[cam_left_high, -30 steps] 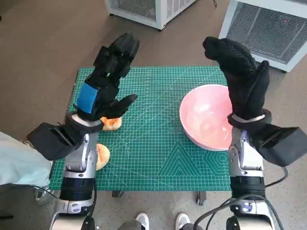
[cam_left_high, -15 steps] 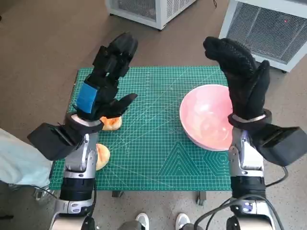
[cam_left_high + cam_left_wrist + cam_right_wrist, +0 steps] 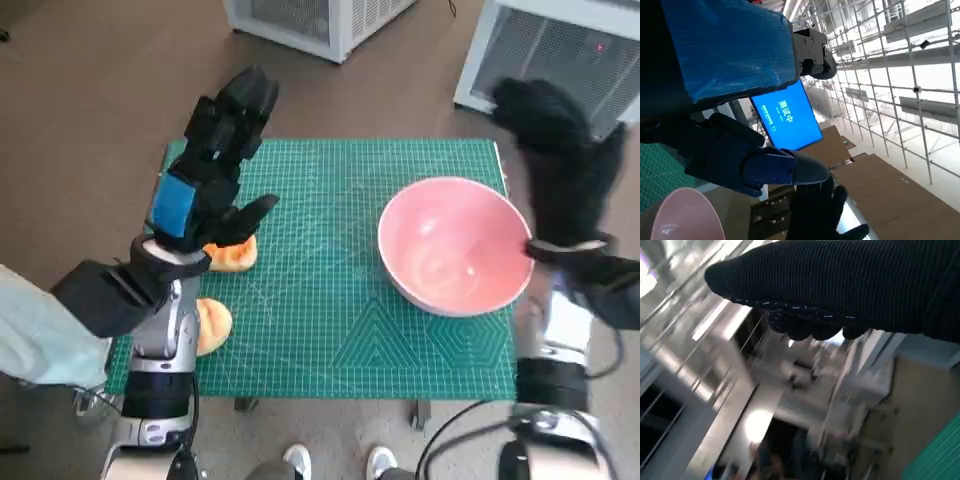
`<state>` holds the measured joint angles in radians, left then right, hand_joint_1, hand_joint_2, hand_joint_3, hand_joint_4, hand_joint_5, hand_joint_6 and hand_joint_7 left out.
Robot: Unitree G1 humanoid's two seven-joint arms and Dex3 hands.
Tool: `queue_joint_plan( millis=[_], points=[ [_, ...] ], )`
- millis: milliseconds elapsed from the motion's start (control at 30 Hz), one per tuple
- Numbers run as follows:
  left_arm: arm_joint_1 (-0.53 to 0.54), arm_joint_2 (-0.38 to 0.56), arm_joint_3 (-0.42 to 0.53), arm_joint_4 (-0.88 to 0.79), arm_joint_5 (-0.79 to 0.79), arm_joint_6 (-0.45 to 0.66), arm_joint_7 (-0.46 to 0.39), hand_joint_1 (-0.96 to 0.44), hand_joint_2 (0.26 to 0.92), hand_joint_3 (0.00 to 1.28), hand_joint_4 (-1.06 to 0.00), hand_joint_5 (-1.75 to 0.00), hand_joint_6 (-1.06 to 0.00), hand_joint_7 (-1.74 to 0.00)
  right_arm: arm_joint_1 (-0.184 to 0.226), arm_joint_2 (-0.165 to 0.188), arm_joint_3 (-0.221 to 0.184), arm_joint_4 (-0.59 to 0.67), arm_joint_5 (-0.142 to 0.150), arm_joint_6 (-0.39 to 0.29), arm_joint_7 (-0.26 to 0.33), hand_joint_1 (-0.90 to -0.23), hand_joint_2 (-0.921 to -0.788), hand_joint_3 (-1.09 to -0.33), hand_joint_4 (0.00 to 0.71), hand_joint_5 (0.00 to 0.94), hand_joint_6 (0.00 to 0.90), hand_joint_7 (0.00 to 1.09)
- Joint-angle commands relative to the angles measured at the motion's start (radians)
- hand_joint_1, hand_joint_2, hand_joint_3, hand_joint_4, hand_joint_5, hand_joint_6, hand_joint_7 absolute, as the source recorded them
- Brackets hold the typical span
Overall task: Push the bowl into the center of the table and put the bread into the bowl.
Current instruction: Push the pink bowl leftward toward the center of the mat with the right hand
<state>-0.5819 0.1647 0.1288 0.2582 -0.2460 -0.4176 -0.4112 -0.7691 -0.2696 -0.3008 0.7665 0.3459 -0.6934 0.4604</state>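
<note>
A pink bowl (image 3: 455,243) sits on the right side of the green mat (image 3: 330,300); its rim also shows in the left wrist view (image 3: 685,215). Two bread pieces lie at the mat's left: one (image 3: 232,254) partly under my left hand, another (image 3: 212,325) nearer the front edge beside my forearm. My left hand (image 3: 215,165) is raised above the left side, fingers spread, holding nothing. My right hand (image 3: 560,160), blurred, hovers upright beyond the bowl's right rim, fingers extended and empty. Its glove (image 3: 850,285) spans the top of the right wrist view.
Two white grilled cabinets stand on the floor behind the table, one (image 3: 320,20) at the back centre and one (image 3: 560,50) at the back right. A pale cloth-clad person's part (image 3: 30,340) shows at the left edge. Shoes (image 3: 335,462) show below the table's front.
My right hand has swung right, off the bowl's inside to beyond its right rim, with motion blur. The bowl and bread have stayed put. The left hand barely moved.
</note>
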Motion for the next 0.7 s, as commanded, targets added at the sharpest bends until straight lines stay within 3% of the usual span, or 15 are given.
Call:
queue_joint_plan(
  millis=[33,167,267,533,700],
  points=[
    [0.015,0.002,0.007,0.011,-0.012,-0.012,-0.004,-0.68,0.921,0.31,-0.11,0.00,0.00,-0.49,-0.023,-0.039,-0.031,0.160,-0.056,-0.067,-0.081,-0.674,-0.921,-0.731,0.215,0.000,0.205,0.27],
    [0.017,0.002,0.009,0.010,-0.012,-0.011,-0.001,-0.69,0.921,0.31,-0.11,0.00,0.00,-0.48,-0.031,-0.076,-0.034,0.249,-0.102,-0.090,-0.148,-0.660,-0.921,-0.802,0.182,0.000,0.152,0.25],
    [0.020,0.001,0.008,0.004,-0.013,-0.007,0.002,-0.69,0.921,0.31,-0.12,0.00,0.00,-0.48,-0.035,-0.096,-0.041,0.305,-0.113,-0.080,-0.181,-0.657,-0.921,-0.827,0.174,0.000,0.140,0.25],
    [0.024,-0.001,0.006,-0.002,-0.009,-0.004,0.008,-0.70,0.921,0.31,-0.12,0.00,0.00,-0.47,-0.049,-0.095,-0.091,0.432,-0.069,0.016,-0.198,-0.648,-0.921,-0.840,0.168,0.000,0.133,0.26],
    [0.026,0.000,0.009,-0.001,-0.014,-0.002,0.007,-0.69,0.921,0.31,-0.12,0.00,-0.01,-0.47,-0.037,-0.095,-0.099,0.492,-0.082,0.069,-0.229,-0.628,-0.921,-0.835,0.171,0.002,0.128,0.26]
  ],
)
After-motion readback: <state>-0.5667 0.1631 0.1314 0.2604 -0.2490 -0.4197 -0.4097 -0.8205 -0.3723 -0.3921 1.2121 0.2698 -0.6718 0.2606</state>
